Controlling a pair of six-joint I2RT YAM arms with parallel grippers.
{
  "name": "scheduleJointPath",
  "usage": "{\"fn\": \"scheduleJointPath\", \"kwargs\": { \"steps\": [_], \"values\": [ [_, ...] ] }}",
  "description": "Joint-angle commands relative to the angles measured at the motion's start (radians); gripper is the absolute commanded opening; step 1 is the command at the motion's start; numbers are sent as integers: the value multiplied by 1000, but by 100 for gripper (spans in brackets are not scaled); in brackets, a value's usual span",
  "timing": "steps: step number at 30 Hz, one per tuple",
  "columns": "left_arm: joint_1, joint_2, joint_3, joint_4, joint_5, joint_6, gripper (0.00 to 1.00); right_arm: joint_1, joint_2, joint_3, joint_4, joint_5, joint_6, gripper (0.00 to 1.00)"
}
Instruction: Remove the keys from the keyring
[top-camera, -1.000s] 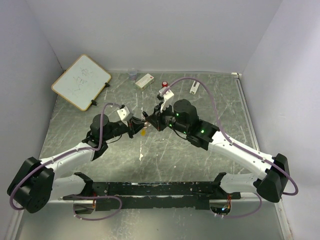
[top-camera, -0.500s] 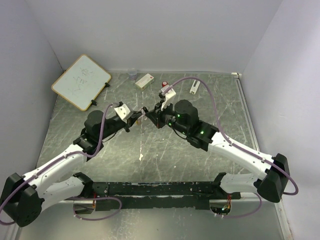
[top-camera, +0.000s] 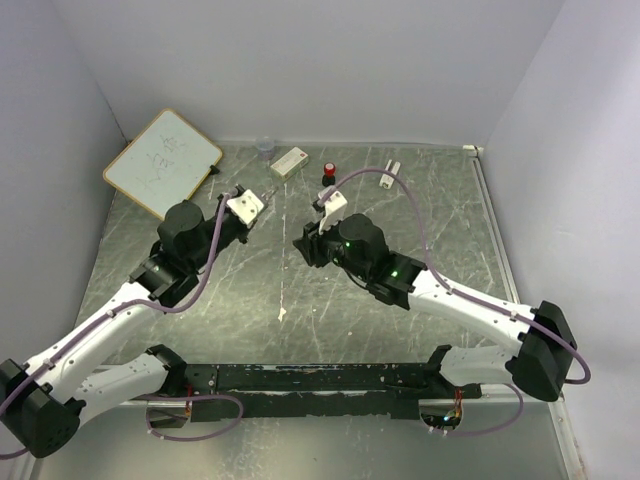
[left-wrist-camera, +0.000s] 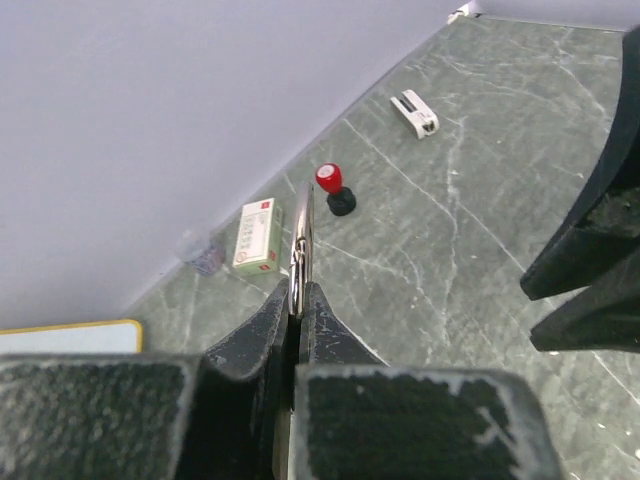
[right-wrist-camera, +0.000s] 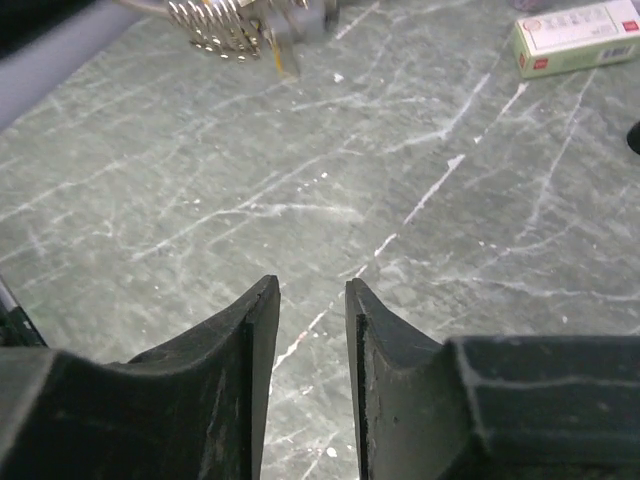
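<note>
Left wrist, keyring (left-wrist-camera: 301, 235) pinched edge-on, right wrist, keys (right-wrist-camera: 215, 25)

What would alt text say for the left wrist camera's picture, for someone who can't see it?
Two dark fingers of the left gripper pinch a thin silvery keyring, seen edge-on, above a green marbled table. Beyond it sit a red-topped black knob and a small white box near the pale wall.
</note>
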Motion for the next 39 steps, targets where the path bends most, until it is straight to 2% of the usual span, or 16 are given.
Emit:
{"fn": "scheduleJointPath", "kwargs": {
  "steps": [1,8,11,18,23,33,39],
  "values": [
    [-18,-12,71,-52,-57,52,7,12,6,-28,26,76,-18,34],
    [-29,-42,109,-105,-13,9,7,29,-25,-113,137,108,-54,39],
    [-31,-49,134,-133,23,-28,7,40,-45,-168,220,119,-79,45],
    [-34,-67,174,-175,128,-96,7,53,-75,-269,430,115,-132,44],
    [-35,-88,187,-195,169,-116,7,53,-65,-274,515,70,-162,44],
    [-36,-98,202,-223,223,-145,7,56,-26,-235,564,42,-180,46],
    [-36,-119,191,-224,209,-152,7,59,-10,-213,561,28,-178,46]
  ]
}}
